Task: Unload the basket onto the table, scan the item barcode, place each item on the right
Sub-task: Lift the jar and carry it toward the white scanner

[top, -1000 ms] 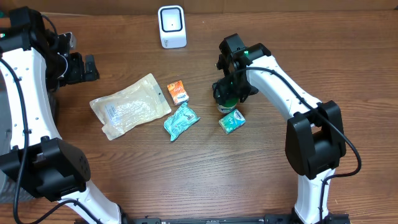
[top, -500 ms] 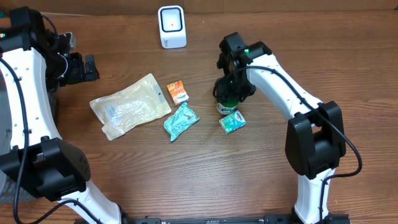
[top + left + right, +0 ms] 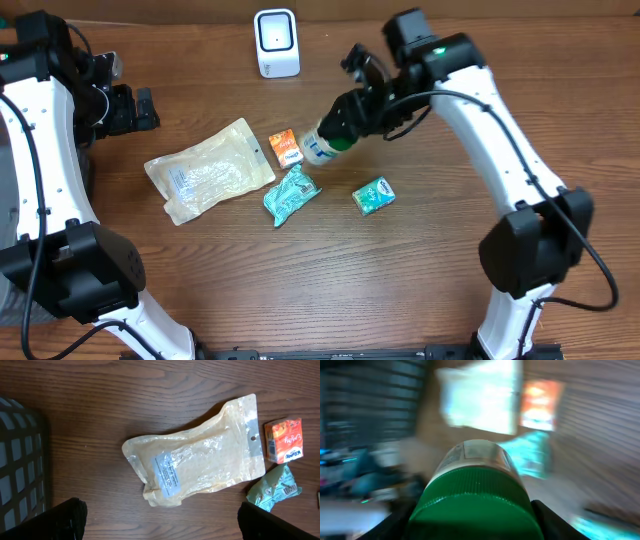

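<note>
Wood-grain surface (image 3: 250,290) fills the overhead view, with bare room across the lower half. At upper centre, near the far edge, stands the white barcode scanner (image 3: 276,42). Right of it, the right gripper (image 3: 345,125) is clamped on a green-capped bottle (image 3: 320,146), held tilted just beside an orange packet (image 3: 286,147); open wood lies between bottle and scanner. A clear pouch (image 3: 210,170), a teal packet (image 3: 291,193) and a small teal box (image 3: 373,195) lie mid-frame. The left gripper (image 3: 140,108) sits at upper left, jaws spread wide.

Left wrist view: both fingers (image 3: 65,520) frame the pouch, well apart from it; a black basket (image 3: 20,460) lines the left edge.

Right wrist view, blurred: the green cap fills the lower middle, a finger on either side.
</note>
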`<state>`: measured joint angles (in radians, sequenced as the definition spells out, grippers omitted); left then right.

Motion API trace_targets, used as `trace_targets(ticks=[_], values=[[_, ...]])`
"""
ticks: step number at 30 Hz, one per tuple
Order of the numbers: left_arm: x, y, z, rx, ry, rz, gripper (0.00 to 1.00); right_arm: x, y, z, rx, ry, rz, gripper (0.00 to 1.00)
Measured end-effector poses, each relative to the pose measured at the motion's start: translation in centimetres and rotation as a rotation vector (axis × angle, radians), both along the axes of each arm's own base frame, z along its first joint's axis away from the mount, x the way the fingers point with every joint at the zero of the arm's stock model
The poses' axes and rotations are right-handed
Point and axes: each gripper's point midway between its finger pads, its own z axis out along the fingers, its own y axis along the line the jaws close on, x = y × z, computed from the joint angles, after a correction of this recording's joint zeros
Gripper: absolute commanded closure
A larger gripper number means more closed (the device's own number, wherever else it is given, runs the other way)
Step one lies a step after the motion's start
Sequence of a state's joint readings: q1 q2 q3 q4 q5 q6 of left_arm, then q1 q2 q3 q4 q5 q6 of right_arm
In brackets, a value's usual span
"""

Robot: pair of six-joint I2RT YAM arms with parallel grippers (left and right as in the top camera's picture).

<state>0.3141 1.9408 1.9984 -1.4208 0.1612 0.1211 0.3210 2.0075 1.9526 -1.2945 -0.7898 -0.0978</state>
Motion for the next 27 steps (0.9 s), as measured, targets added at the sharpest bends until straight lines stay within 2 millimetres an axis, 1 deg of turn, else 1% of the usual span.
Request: trace_targets(ticks=[1, 2, 4, 7, 10, 13, 16, 19, 21, 23, 24, 26, 27], values=[[0.0, 0.0, 0.0, 0.000, 0.001, 0.000, 0.00, -0.2, 0.1, 1.5, 0.087, -0.006, 0.023, 0.58], [0.0, 0.0, 0.0, 0.000, 0.000, 0.000, 0.00, -0.2, 0.0, 2.5, 0.145, -0.009, 0.036, 0.58], [0.0, 0.0, 0.0, 0.000, 0.001, 0.000, 0.00, -0.3, -0.3, 5.1, 0.302, -0.022, 0.067, 0.58], [0.0, 0.0, 0.0, 0.000, 0.000, 0.000, 0.00, -0.1, -1.1, 7.5, 0.447, -0.025, 0.079, 0.58], [0.0, 0.0, 0.0, 0.000, 0.000, 0.000, 0.01, 0.1, -2.0, 9.0, 0.539, -0.022, 0.076, 0.58], [0.0, 0.0, 0.0, 0.000, 0.000, 0.000, 0.01, 0.1, -2.2, 9.5, 0.568, -0.022, 0.078, 0.58], [0.0, 0.0, 0.0, 0.000, 0.000, 0.000, 0.00, 0.2, -2.1, 9.0, 0.542, -0.027, 0.077, 0.58], [0.0, 0.0, 0.0, 0.000, 0.000, 0.000, 0.00, 0.5, -1.9, 7.8, 0.463, -0.038, 0.061, 0.62], [0.0, 0.0, 0.0, 0.000, 0.001, 0.000, 0.00, 1.0, -1.7, 6.1, 0.357, -0.042, 0.032, 0.63], [0.0, 0.0, 0.0, 0.000, 0.001, 0.000, 0.01, 1.6, -1.3, 3.8, 0.206, -0.058, -0.004, 0.64], [0.0, 0.0, 0.0, 0.000, 0.000, 0.000, 0.00, 1.9, -1.0, 3.1, 0.155, -0.070, -0.015, 0.65], [0.0, 0.0, 0.0, 0.000, 0.000, 0.000, 0.01, 2.9, -0.3, 1.8, 0.040, -0.133, -0.046, 0.64], [0.0, 0.0, 0.0, 0.000, 0.001, 0.000, 0.00, 4.0, 0.3, 1.0, -0.044, -0.195, -0.080, 0.65]])
